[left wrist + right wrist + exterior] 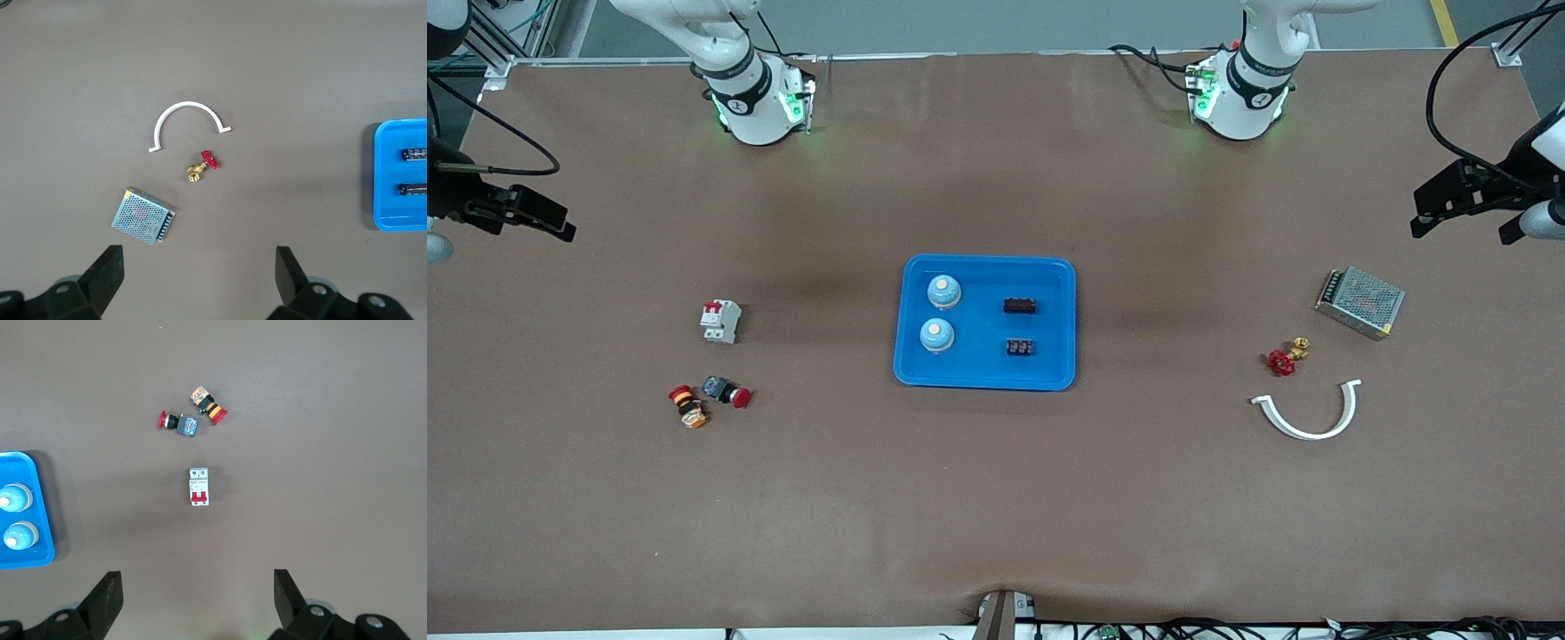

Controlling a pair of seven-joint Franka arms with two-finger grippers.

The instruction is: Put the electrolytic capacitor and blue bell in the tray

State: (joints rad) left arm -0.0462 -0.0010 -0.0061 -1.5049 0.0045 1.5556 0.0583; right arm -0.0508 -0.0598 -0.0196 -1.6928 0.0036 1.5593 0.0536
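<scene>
The bright-blue tray [1054, 277] lies at the middle of the table. In it stand two blue bells [943, 291] [936, 335], side by side toward the right arm's end. Two small black electrolytic capacitors [1019, 306] [1020, 348] lie in it toward the left arm's end. My left gripper [198, 257] hangs open and empty over bare table near a metal box, with the tray's edge [390, 200] off to one side. My right gripper [195, 580] is open and empty over bare table near a white breaker; the bells [15, 499] show at the frame's edge.
A white circuit breaker [720, 321] and two red push-button switches [727, 391] [688, 406] lie toward the right arm's end. Toward the left arm's end lie a perforated metal power supply [1360, 302], a red-handled brass valve [1285, 357] and a white curved bracket [1309, 413].
</scene>
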